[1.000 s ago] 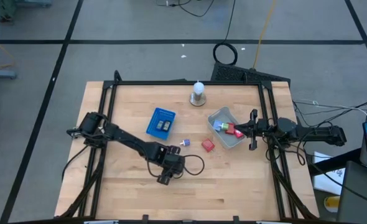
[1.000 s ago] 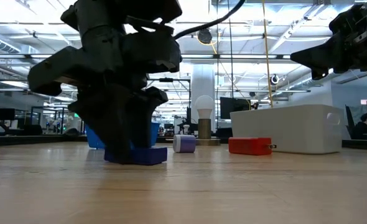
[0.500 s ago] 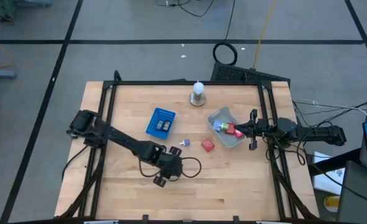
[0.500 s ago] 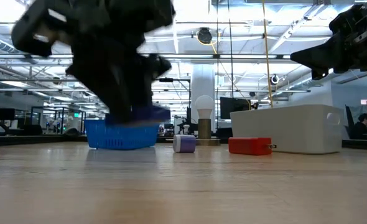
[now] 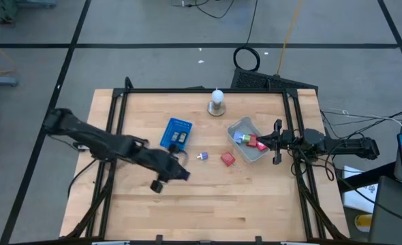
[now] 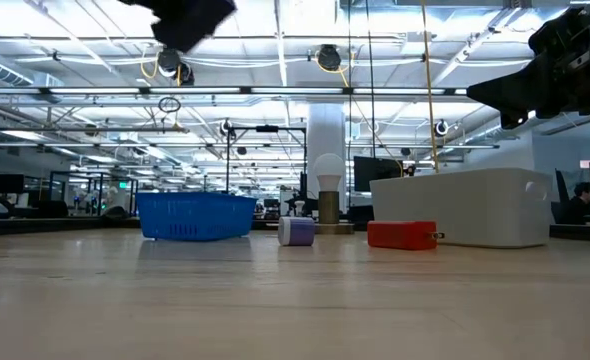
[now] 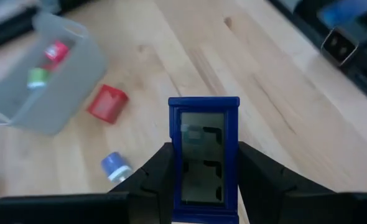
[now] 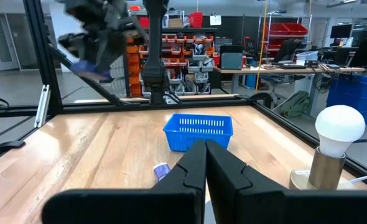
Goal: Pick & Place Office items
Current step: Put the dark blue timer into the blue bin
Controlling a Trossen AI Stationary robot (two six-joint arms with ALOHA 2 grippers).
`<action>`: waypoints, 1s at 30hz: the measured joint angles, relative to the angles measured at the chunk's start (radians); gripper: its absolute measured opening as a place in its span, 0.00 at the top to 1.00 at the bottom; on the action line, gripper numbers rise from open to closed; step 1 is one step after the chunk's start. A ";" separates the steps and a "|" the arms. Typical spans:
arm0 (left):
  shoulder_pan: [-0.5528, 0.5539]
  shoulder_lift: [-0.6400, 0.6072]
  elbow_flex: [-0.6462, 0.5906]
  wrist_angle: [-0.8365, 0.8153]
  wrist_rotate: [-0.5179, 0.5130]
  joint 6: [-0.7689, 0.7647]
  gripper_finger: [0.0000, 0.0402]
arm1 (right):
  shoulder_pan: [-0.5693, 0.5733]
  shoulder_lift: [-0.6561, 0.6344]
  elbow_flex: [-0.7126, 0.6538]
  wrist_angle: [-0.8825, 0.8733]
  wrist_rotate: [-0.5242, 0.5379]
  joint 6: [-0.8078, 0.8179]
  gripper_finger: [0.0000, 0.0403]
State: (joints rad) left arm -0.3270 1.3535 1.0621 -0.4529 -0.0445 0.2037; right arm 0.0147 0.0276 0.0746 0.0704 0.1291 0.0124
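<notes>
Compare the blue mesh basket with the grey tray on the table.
The blue mesh basket is opaque blue with perforated walls; the grey tray is opaque grey with smooth walls. In the high view the basket holds two dark rectangular pieces, while the tray holds small red, green and blue bits. The basket sits nearer the left arm, the tray beside the waiting right gripper. Both are open-topped bins resting flat on the wooden table.

two bins (image 5: 177,133), one bulb (image 5: 217,99), roughly eight office items (image 5: 227,159).
</notes>
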 joint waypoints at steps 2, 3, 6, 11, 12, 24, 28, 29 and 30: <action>0.002 -0.094 -0.071 0.051 -0.003 -0.009 0.67 | 0.000 0.000 0.000 0.000 0.000 -0.002 1.00; 0.002 -0.143 -0.110 0.088 -0.012 -0.015 0.67 | 0.000 0.000 0.000 0.000 0.000 -0.003 1.00; 0.004 -0.289 -0.233 0.199 -0.078 -0.058 0.67 | 0.000 0.000 0.000 0.000 0.000 -0.005 1.00; 0.005 -0.532 -0.410 0.258 -0.248 -0.133 0.67 | 0.000 0.000 0.000 0.000 0.000 0.001 1.00; 0.005 -0.579 -0.447 0.272 -0.259 -0.137 0.67 | 0.000 0.000 0.000 0.000 0.000 0.001 1.00; 0.008 -0.903 -0.817 0.571 -0.372 -0.125 0.67 | 0.000 0.000 0.000 0.002 0.000 -0.002 1.00; 0.007 -0.959 -0.896 0.633 -0.316 -0.099 0.67 | 0.000 0.000 -0.003 0.001 0.000 -0.002 1.00; 0.006 -0.967 -0.914 0.642 -0.315 -0.100 0.67 | 0.000 0.000 -0.008 0.005 0.001 -0.002 1.00; 0.007 -0.973 -0.932 0.655 -0.318 -0.101 0.67 | 0.000 0.000 -0.015 0.012 0.001 -0.006 1.00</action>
State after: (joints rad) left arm -0.3202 0.3810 0.1300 0.2020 -0.3622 0.1027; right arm 0.0147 0.0273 0.0598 0.0825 0.1300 0.0069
